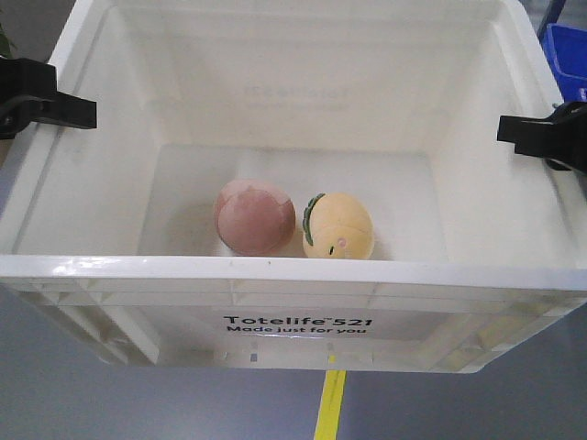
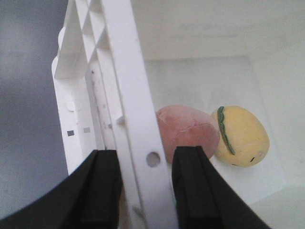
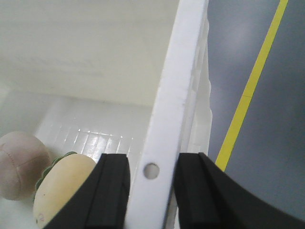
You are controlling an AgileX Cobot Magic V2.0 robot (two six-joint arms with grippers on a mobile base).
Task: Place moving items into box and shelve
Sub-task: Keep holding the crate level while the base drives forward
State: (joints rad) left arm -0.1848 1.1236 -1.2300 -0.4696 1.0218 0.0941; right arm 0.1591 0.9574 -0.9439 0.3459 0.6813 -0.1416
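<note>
The white box, printed "Totelife 521", fills the front view and hangs above the grey floor. Inside it, side by side, lie the moving items: a dull pink-brown ball and a pale yellow egg-shaped toy with a green edge. My left gripper is shut on the box's left rim, jaws astride it. On the opposite rim, my right gripper clamps the same way. Both toys show in the wrist views: ball, egg. The shelve is out of view.
A blue bin stands at the far right behind the box. A yellow floor line runs under the box's front and shows beside the right rim. Grey floor lies left of the box.
</note>
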